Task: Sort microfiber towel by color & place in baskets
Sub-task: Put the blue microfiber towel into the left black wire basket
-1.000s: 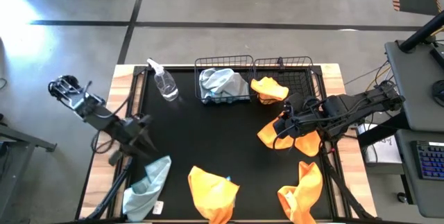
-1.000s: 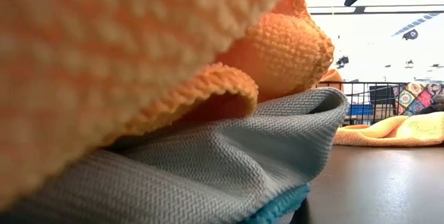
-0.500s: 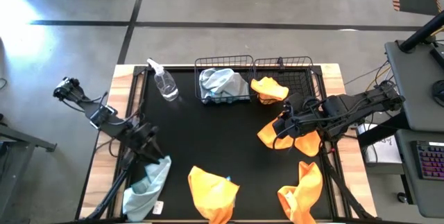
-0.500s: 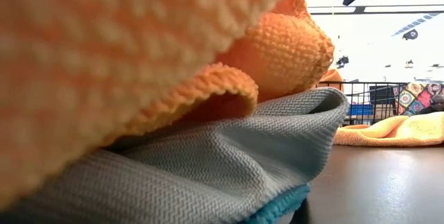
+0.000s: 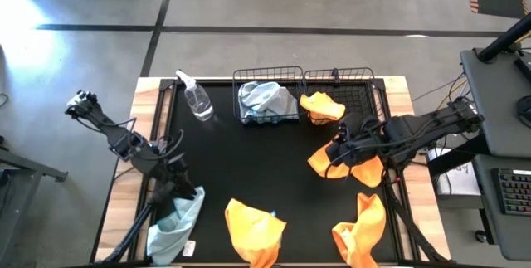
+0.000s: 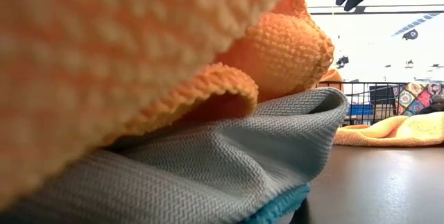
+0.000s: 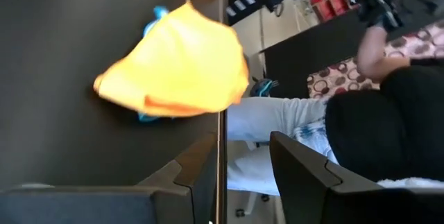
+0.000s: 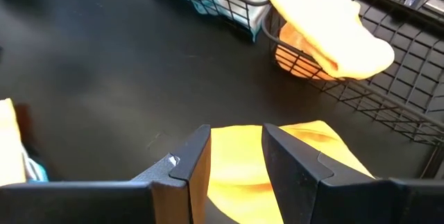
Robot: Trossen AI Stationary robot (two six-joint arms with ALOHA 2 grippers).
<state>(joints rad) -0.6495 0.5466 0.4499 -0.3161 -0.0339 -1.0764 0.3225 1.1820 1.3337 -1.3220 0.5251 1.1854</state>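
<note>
Orange towel [image 5: 322, 162] is lying on the black mat just under the right gripper [image 5: 338, 157], whose fingers are standing slightly apart, holding nothing. Another orange one [image 5: 322, 105] is draping over the right basket [image 5: 365, 85]. Left gripper [image 5: 176, 187], fingers parted and empty, is hovering beside a blue-grey towel [image 5: 176, 221].

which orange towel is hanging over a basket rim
The orange towel draped over the right basket front rim. The other three orange ones lie rumpled on the mat: one under the right end effector, two along the near edge.

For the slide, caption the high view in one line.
Left tool open over a blue-grey towel; right tool open above an orange towel near the baskets.
</note>
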